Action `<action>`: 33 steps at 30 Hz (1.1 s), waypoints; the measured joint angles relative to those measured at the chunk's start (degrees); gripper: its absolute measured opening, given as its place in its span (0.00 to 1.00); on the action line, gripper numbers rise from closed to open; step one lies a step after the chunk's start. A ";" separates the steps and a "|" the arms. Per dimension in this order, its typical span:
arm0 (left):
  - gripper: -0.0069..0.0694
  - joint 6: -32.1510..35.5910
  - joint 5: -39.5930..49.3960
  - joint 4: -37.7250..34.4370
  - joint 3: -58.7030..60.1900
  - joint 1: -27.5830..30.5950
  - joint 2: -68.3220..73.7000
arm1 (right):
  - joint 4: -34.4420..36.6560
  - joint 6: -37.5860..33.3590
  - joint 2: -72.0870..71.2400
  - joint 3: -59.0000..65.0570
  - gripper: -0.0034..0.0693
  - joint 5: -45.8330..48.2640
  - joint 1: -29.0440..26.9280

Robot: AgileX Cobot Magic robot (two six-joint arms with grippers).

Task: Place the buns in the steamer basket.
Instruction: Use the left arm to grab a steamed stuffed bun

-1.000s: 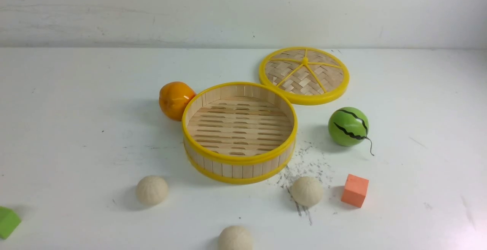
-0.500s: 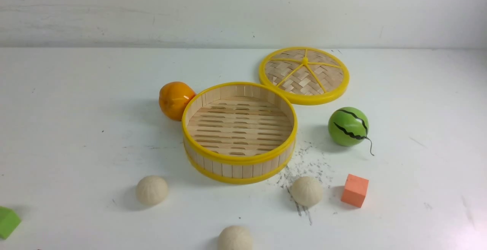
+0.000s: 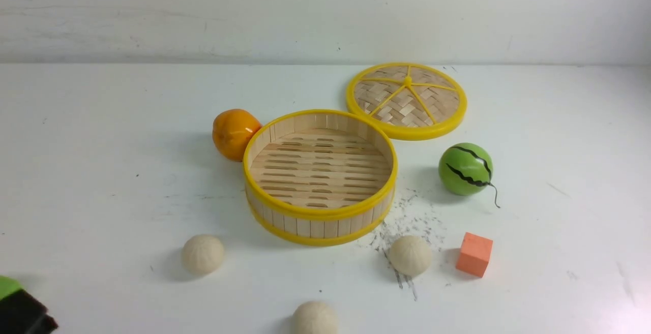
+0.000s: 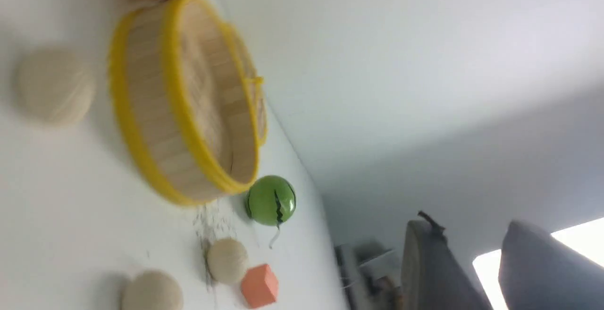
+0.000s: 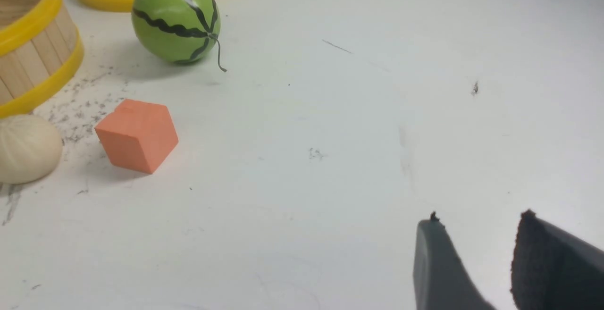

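Left gripper [image 4: 472,222]: jaws partway apart, clear gap, nothing in it. Right gripper [image 5: 480,218]: same, partly open and empty, low over bare table [image 5: 330,159]. Front view shows only a dark bit of the left arm [image 3: 23,316] in the near-left corner, overlapping a green block [image 3: 7,283]; the right arm is out of that view. All three buns are on the table, none in the steamer basket [image 3: 320,215]. Near bun [image 3: 314,317] sits centre, at the front edge of view. Left bun [image 3: 203,254] is further out, ahead and to the right of the left arm, open table between them. Right bun [image 3: 410,255] is level with it on the other side, orange cube [image 3: 474,254] just beside it on the outer side, so the cube sits roughly between the right gripper and that bun. My read: the left arm has the clean line, to the left bun. Buns are round, no long axis, so jaw heading is free. Basket is just beyond the two side buns, between them, floor bare; short carry ahead-right from the left bun. Behind: melon ball [image 3: 466,169] right of the basket; orange [image 3: 235,133] against its far-left wall, touching or not I can't tell; lid [image 3: 406,101] flat just behind its far-right rim.
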 joint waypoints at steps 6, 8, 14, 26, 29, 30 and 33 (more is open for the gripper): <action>0.07 4.06 21.23 28.51 -19.10 0.00 18.16 | 0.00 0.00 0.00 0.00 0.38 0.00 0.00; 0.07 4.23 28.53 36.73 -23.50 0.00 25.89 | 0.00 0.00 0.00 0.00 0.38 0.00 0.00; 0.07 11.87 38.57 45.63 -30.05 -3.28 45.52 | 0.00 0.00 0.00 0.00 0.38 0.00 0.00; 0.22 7.44 35.29 48.66 -46.72 -16.93 82.03 | 0.00 0.00 0.00 0.00 0.38 0.00 0.00; 0.40 7.44 35.02 47.70 -51.78 -17.19 90.29 | 0.00 0.00 0.00 0.00 0.38 0.00 0.00; 0.43 7.44 34.96 47.39 -52.45 -17.19 91.39 | 0.00 0.00 0.00 0.00 0.38 0.00 0.00; 0.60 7.44 34.26 47.09 -56.05 -17.24 97.38 | 0.00 0.00 0.00 0.00 0.38 0.00 0.00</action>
